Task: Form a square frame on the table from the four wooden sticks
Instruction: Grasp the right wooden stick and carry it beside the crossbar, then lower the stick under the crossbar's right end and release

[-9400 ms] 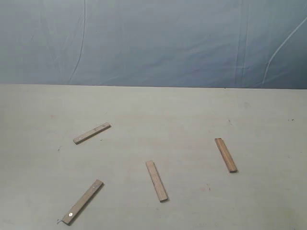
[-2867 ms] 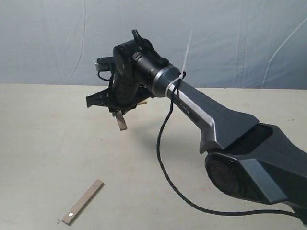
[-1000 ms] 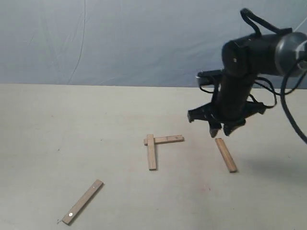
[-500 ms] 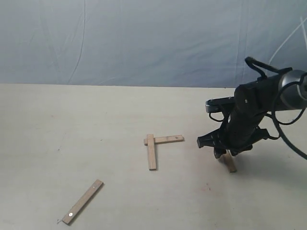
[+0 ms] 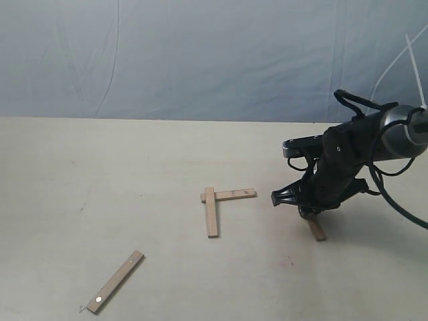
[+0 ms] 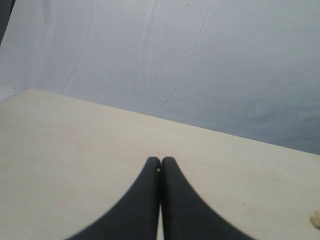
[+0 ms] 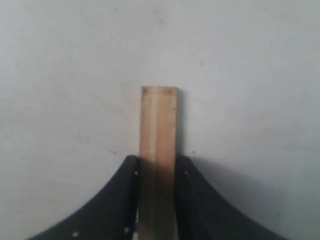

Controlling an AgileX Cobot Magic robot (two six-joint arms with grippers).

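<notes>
Two wooden sticks lie joined in an L on the table [image 5: 80, 174]: one [image 5: 211, 212] runs toward the front, the other [image 5: 231, 194] runs right from its far end. A third stick [image 5: 315, 229] is under my right gripper [image 5: 309, 212], whose fingers press against both its long edges; in the right wrist view this stick [image 7: 158, 125] juts out from between the fingers [image 7: 129, 175]. The fourth stick [image 5: 115, 281], with a pale dot near its end, lies at the front left. My left gripper [image 6: 160, 162] is shut on nothing, over bare table.
A wrinkled blue-grey cloth backdrop [image 5: 200, 53] rises behind the table's far edge. The right arm [image 5: 394, 134] and its cable reach in from the right. A small part of the L shows at the right edge of the left wrist view.
My right gripper came down from above the right-hand stick and closed on it. That stick's visible end has shifted slightly left. Two of the other three sticks have moved to form the L; the front-left one has not moved.
</notes>
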